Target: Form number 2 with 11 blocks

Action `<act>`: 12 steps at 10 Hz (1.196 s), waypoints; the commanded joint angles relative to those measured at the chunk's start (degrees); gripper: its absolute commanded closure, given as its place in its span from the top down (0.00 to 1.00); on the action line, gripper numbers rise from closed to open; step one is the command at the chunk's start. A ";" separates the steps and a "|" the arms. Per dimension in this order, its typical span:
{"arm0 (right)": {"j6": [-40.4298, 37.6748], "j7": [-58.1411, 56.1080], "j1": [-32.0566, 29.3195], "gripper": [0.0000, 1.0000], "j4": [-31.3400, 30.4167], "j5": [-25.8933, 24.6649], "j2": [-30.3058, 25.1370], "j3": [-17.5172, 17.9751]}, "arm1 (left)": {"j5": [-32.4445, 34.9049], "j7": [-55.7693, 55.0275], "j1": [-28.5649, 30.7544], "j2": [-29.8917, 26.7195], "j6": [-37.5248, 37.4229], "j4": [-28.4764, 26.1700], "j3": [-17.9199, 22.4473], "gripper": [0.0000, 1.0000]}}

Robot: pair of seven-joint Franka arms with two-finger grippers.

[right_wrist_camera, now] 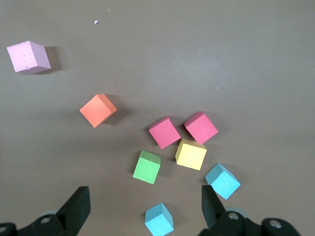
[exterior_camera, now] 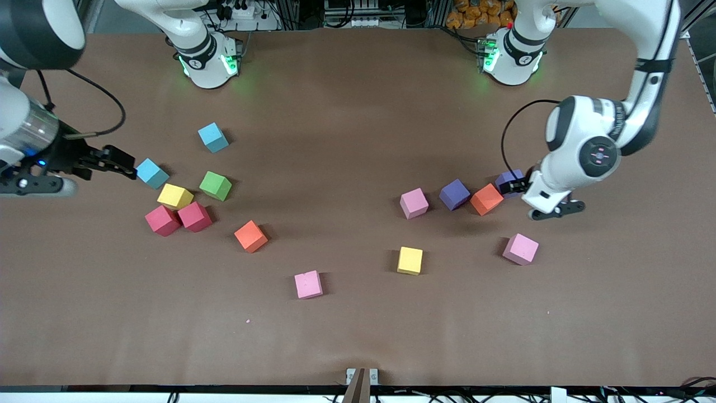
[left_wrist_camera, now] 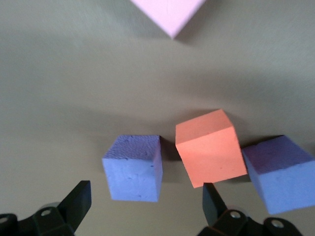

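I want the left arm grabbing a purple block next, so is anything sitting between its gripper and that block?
Nothing visible does. The left gripper, open, hovers over the purple block at the left arm's end of the table. The orange block sits close beside it, near one finger, so the descent looks tight.

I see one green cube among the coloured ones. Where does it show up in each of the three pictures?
Front view: the green cube sits toward the right arm's end of the table, beside a yellow cube.
Left wrist view: not in it.
Right wrist view: the green cube shows low in the middle, above the gap of the open right gripper.
Shared landmark: the yellow cube with two red cubes touching it.
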 commanded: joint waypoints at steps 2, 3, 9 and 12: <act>11.28 1.27 3.96 1.00 -10.57 0.91 -0.36 -0.19 | 1.98 -1.58 0.38 0.63 6.65 -6.17 -0.01 1.00; 15.08 1.45 4.68 1.00 -13.31 0.91 -0.18 -0.10 | 2.86 -1.58 0.91 0.90 6.65 -6.35 -0.01 1.00; 27.30 6.55 12.42 1.00 -12.99 1.00 11.39 -0.10 | 2.96 -1.58 1.88 5.37 8.84 -6.70 0.08 1.00; 35.92 4.98 14.00 1.00 -12.99 0.47 16.77 -0.10 | 2.96 -1.67 1.79 5.91 9.20 -6.18 0.25 0.16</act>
